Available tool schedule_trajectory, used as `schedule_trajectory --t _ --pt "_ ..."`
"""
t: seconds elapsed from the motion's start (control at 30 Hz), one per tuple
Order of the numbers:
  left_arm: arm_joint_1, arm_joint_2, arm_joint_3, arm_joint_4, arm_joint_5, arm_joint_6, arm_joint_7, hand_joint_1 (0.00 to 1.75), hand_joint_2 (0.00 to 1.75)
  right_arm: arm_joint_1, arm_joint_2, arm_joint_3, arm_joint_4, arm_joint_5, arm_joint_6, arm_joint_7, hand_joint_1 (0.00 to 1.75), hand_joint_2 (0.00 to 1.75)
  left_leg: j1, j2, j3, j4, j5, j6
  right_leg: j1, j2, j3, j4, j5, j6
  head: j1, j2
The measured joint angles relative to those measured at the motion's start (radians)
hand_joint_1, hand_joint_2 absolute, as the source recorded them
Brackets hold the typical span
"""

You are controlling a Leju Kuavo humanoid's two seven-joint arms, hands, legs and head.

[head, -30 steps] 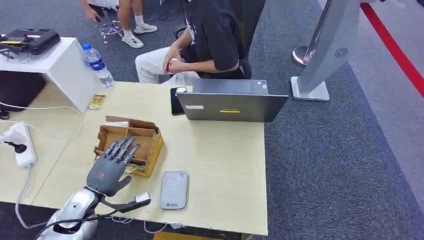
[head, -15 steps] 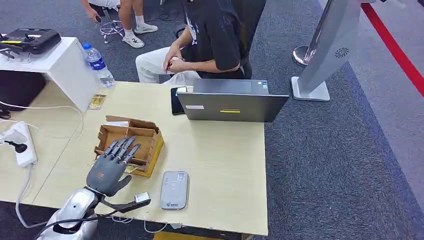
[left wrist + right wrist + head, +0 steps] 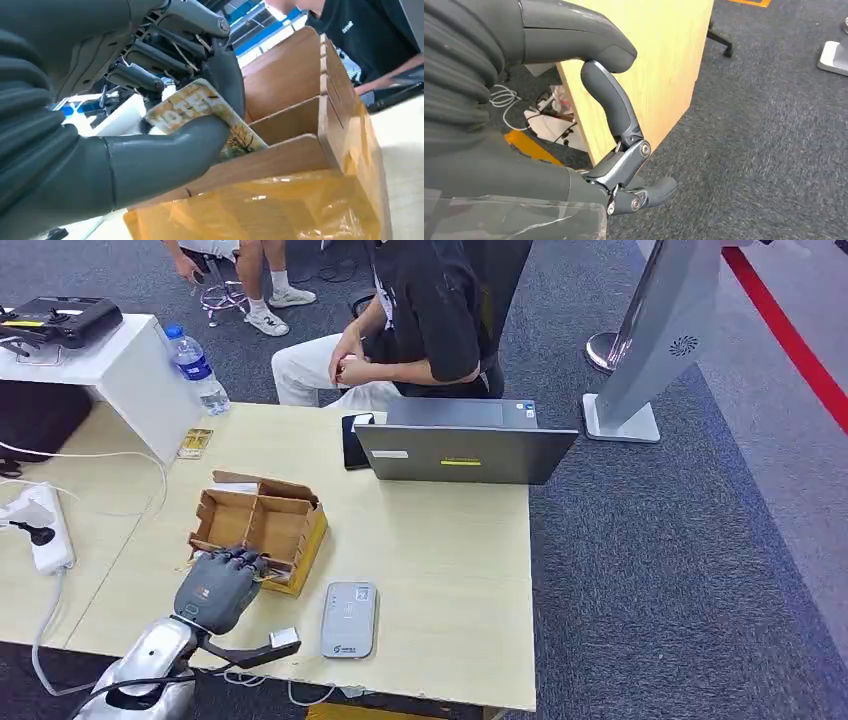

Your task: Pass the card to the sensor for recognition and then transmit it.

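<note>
**Card pinched at the divided box**

Head view: pale wooden table (image 3: 440,570) on grey carpet; open laptop (image 3: 463,450) at 12 o'clock with a seated person (image 3: 420,320) behind it, head cut off by the frame. White sensor (image 3: 348,620) near the front edge, at 3 o'clock from the left hand (image 3: 215,585). Cardboard box (image 3: 262,525) at 12 o'clock of that hand, touching its curled fingertips; card itself hidden under the fingers.

Left wrist view: card (image 3: 200,107) clamped between thumb and dark fingers, tilted, one corner just above the box's nearest compartment; print partly covered, "HOTEL" readable.

Right wrist view: right hand (image 3: 624,165) hung beside the table's side panel above carpet, fingers curled in loosely, nothing held.
</note>
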Motion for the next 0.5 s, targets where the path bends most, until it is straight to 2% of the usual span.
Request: schedule_trajectory --t 0.2,0.3,0.5 --pt "-0.001 0.0 0.0 0.0 -0.011 0.0 0.0 1.75 1.75 0.0 0.0 0.0 0.0 0.002 0.0 0.0 0.0 1.75 0.0 0.0 0.0 0.0 0.0 0.0 0.0 0.0 0.0 0.0 0.0 0.0 0.0 0.0" --pt "-0.006 -0.002 0.0 -0.003 -0.021 0.023 0.0 1.75 1.75 0.0 0.0 0.0 0.0 0.009 0.0 -0.001 0.0 1.75 0.0 0.0 0.0 0.0 0.0 0.0 0.0 0.0 0.0 0.0 0.0 0.0 0.0 0.0" --pt "-0.038 -0.029 -0.008 -0.072 -0.034 0.021 0.02 1.75 1.75 -0.001 0.0 0.01 0.0 0.0 -0.003 -0.006 0.0 1.75 0.0 0.0 0.0 0.0 0.0 0.0 0.0 0.0 0.0 0.0 0.0 0.0 0.0 0.0"
